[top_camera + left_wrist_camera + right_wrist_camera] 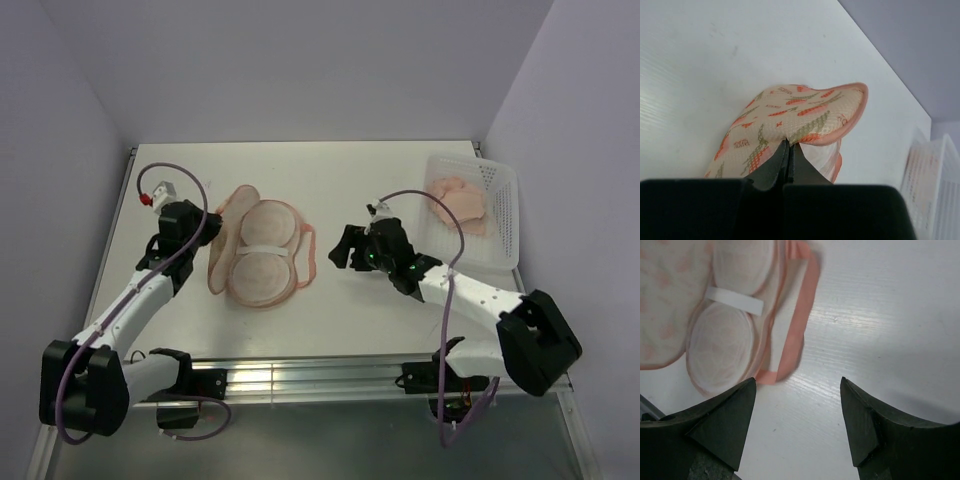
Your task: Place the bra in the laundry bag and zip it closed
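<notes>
1. The left hand has its fingers pressed together, pinching the rim of the laundry bag.
2. What it grips is the bag's patterned flap, which rises from the fingertips in an arch, tilted up off the worktop.
3. From above, the left hand sits at the bag's left edge, and the rest of the bag lies open and flat just beyond its fingertips, pale lining upward.
4. Two round pale halves show in the open bag, with a white strap crossing between them.
5. The right hand is spread wide and holds nothing; bare worktop shows between its fingers.
6. From above, the right hand points towards the bag, near it but not touching.
7. The bag's pink trim is the part nearest the right hand, ahead of its fingertips and to the left.
8. The bra lies in a white perforated basket behind the right hand, on its wrist side, well apart from both hands and from the bag.
9. The basket also shows at the right margin of the left wrist view, well beyond the left hand.
</notes>
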